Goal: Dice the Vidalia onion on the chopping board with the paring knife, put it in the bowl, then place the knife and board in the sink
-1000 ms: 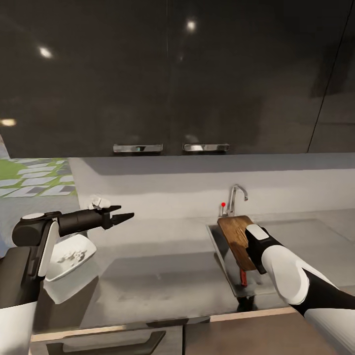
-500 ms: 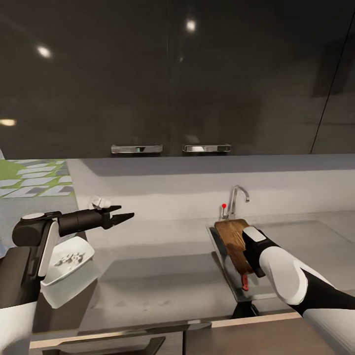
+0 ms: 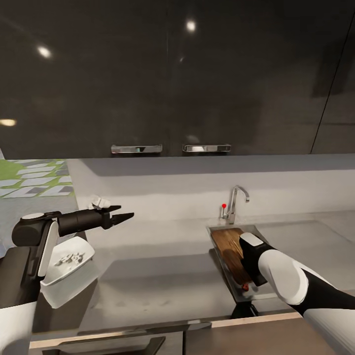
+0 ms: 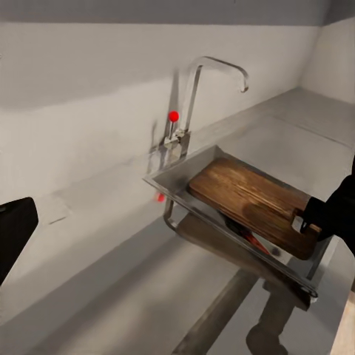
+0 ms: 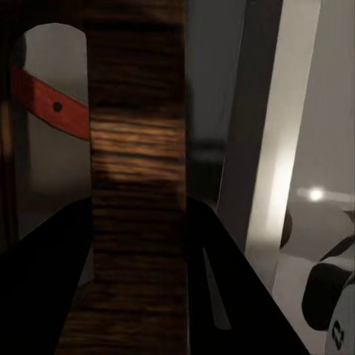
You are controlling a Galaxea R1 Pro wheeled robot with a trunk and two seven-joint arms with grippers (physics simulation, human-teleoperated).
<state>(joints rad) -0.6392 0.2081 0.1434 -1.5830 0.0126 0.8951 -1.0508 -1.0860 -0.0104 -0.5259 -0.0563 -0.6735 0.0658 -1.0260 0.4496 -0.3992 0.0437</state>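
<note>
The brown wooden board (image 3: 230, 246) lies tilted in the steel sink (image 3: 215, 230), grain running lengthwise, its far end near the chrome tap (image 3: 235, 198) with the red dot. The knife's (image 3: 244, 284) reddish handle pokes out from under the board's near end. The white bowl (image 3: 69, 266) sits well apart at the left end of the grey tabletop (image 3: 158, 276), holding pale diced onion (image 3: 70, 257).

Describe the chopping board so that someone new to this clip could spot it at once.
Start at the grey countertop and find the steel sink under the chrome tap with the red dot. The chopping board lies in that basin, its near end in the right gripper. It is the only brown, wood-grained thing there; the red-handled knife lies under it.
</note>
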